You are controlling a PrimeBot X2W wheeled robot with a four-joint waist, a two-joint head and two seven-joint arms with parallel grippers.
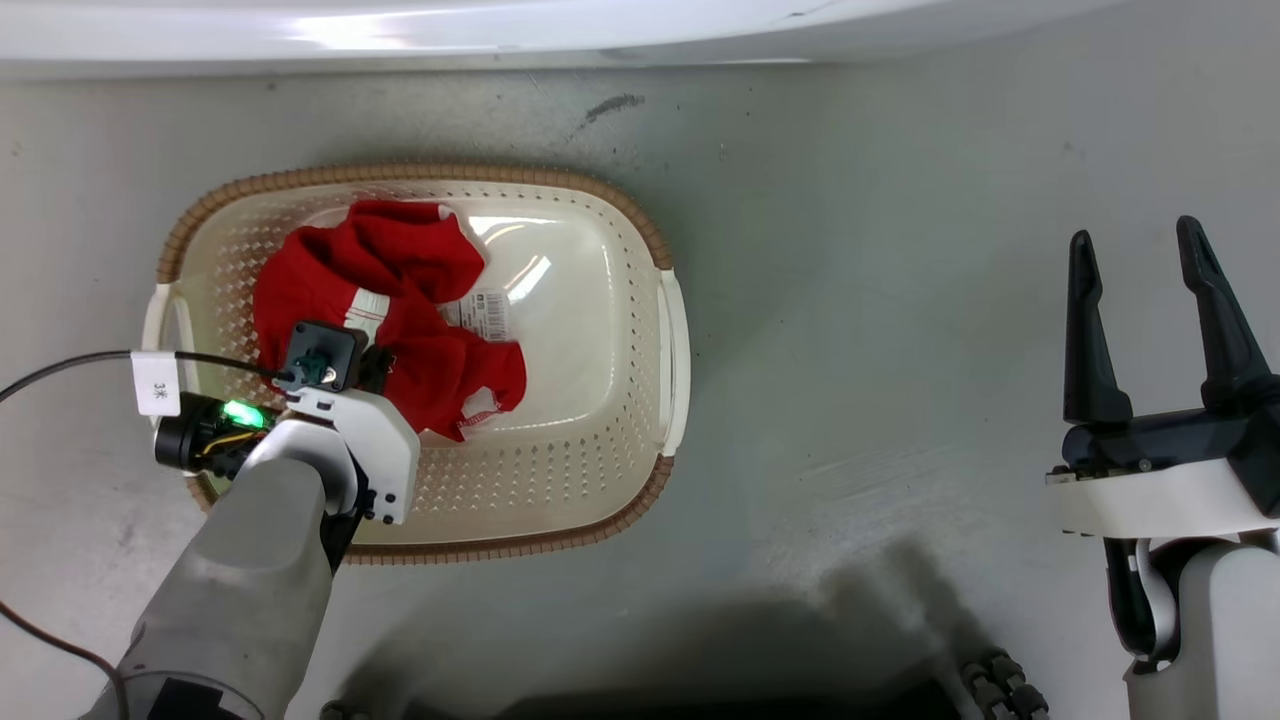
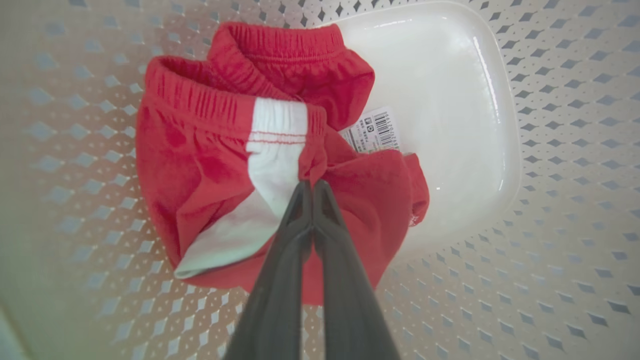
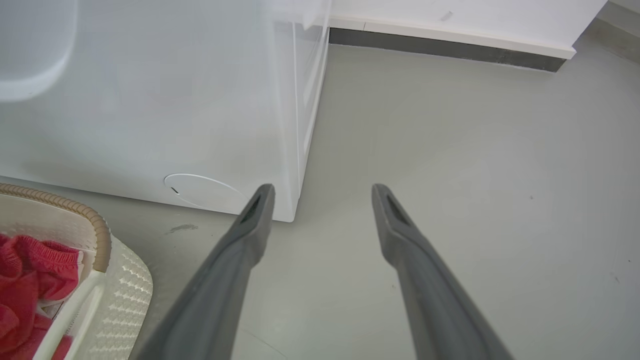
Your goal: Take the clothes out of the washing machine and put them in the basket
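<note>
Nearest us, our left gripper [image 2: 311,184] points down into the oval cream-white perforated plastic basket [image 1: 620,200] with a brown woven-look rim. Its two dark fingers are pressed together on a pinch of the bright red soft fabric clothes [image 2: 200,165], right beside the white stripe at their gathered elastic waistband. Our right gripper [image 1: 1135,235] hangs over the bare grey floor [image 1: 850,300], well apart from the basket, with its fingers spread wide and holding nothing. The clothes sit bunched and creased in the left half of the basket, partly covering a barcode sticker [image 2: 377,131] on its glossy bottom. Beyond the basket we see the smooth front of the large white washing machine [image 1: 500,25].
</note>
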